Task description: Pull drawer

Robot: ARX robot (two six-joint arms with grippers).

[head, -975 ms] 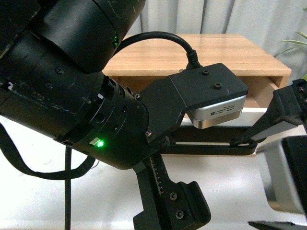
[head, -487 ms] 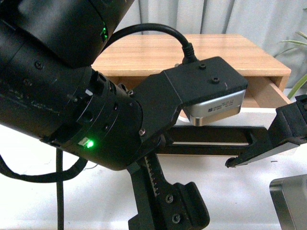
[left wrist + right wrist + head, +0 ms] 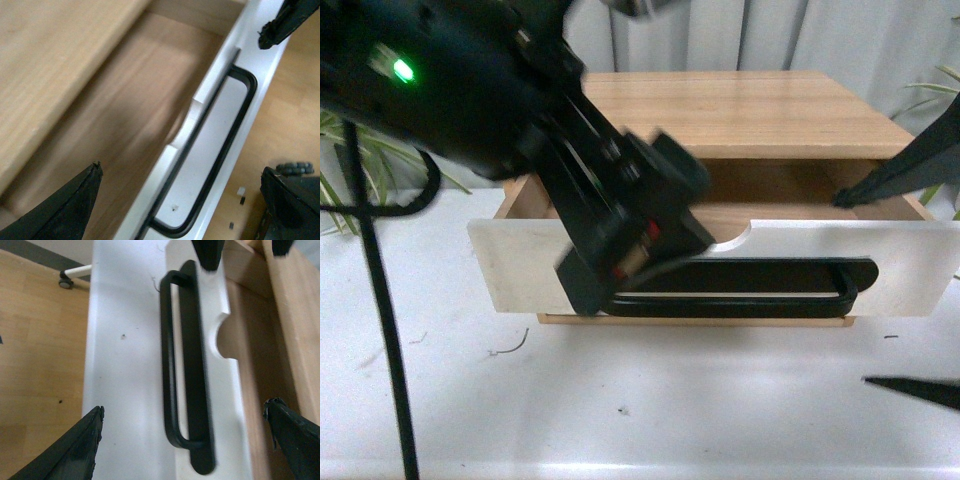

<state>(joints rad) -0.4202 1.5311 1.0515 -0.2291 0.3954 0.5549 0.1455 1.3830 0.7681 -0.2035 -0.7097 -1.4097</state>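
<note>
The drawer point(image 3: 910, 265) stands pulled out of the wooden cabinet point(image 3: 740, 100), its bare wooden inside point(image 3: 115, 115) showing. Its white front carries a long black bar handle point(image 3: 770, 290) below a half-round notch point(image 3: 735, 232). My left gripper point(image 3: 181, 172) hangs open over the drawer front and the handle point(image 3: 235, 125), touching neither; its blurred arm point(image 3: 620, 230) covers the left part of the front. My right gripper point(image 3: 184, 407) is open too, its fingers straddling the handle point(image 3: 192, 380) well apart from it. One right finger point(image 3: 895, 170) hovers at the drawer's right end.
The cabinet stands on a white table point(image 3: 670, 400) with a black cable point(image 3: 380, 300) hanging at the left. Plant leaves point(image 3: 945, 80) flank the cabinet. Wooden floor point(image 3: 40, 365) and a caster wheel point(image 3: 65, 282) lie below.
The left arm has swung up and to the left, uncovering the drawer, which now stands further out. The right finger has moved up and to the right.
</note>
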